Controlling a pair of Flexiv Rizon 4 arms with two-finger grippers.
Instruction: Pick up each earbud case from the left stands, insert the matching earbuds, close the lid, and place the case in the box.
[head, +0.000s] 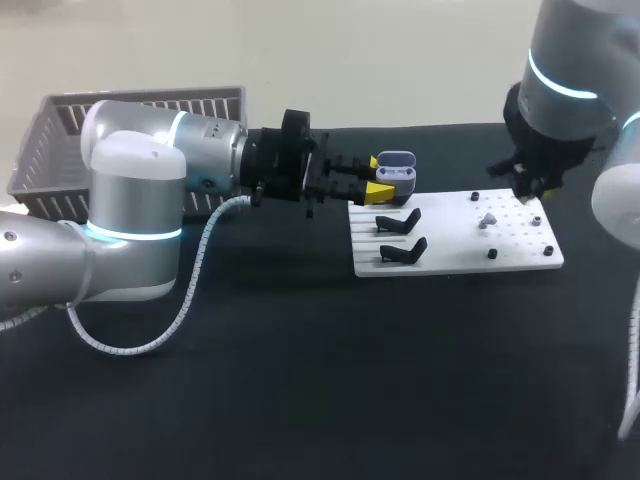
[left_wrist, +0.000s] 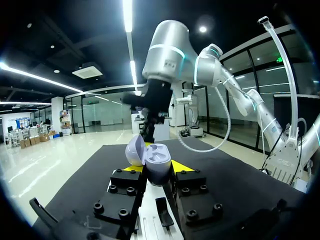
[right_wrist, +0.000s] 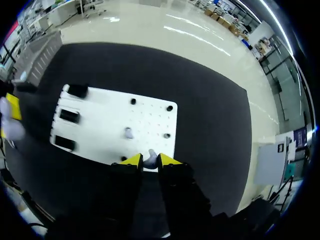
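Note:
A lavender earbud case (head: 397, 170) with its lid open is held above the back left corner of the white board (head: 455, 245), and my left gripper (head: 378, 176) is shut on it. In the left wrist view the case (left_wrist: 156, 162) sits between the yellow tips, its lid (left_wrist: 134, 150) tipped back. My right gripper (head: 527, 186) hangs over the board's back right part. In the right wrist view it (right_wrist: 149, 160) is shut on a small white earbud (right_wrist: 149, 158). A second earbud (right_wrist: 128, 133) lies on the board (right_wrist: 100, 125), seen from above as earbud (head: 487, 219).
Three empty black stands (head: 398, 220) (head: 403, 250) sit on the board's left part, and several black pegs (head: 491, 254) stand on its right. A grey slatted basket (head: 60, 150) stands at the back left, behind my left arm. Black cloth covers the table.

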